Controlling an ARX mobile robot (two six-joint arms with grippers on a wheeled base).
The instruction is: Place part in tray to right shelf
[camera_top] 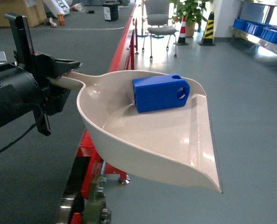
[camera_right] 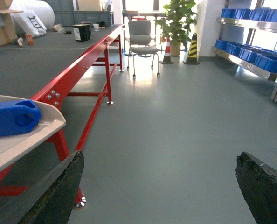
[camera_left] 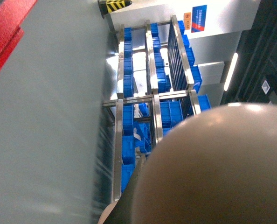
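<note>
One part [camera_top: 159,93], a bright-blue block of matte moulded plastic with chamfered corners and a holed tab at its right end, lies inside one tray [camera_top: 194,154], resting against the raised back wall. Tray: smooth, glossy beige plastic, scoop-shaped, with curved side walls, a flat wide lip and a straight handle. Left gripper [camera_top: 59,74]: black, clamped on the handle, holding the tray in the air beside a red-framed table [camera_top: 124,46]. Right gripper [camera_right: 159,186]: two dark, rough-surfaced fingers [camera_right: 264,184] spread wide apart, nothing between them. Right shelf [camera_right: 250,65]: shiny stainless-steel rack along the far wall, well apart from the tray, carrying a row of blue crates [camera_right: 257,58]. Background: one grey office chair [camera_top: 159,23], two striped cones [camera_top: 207,30].
</note>
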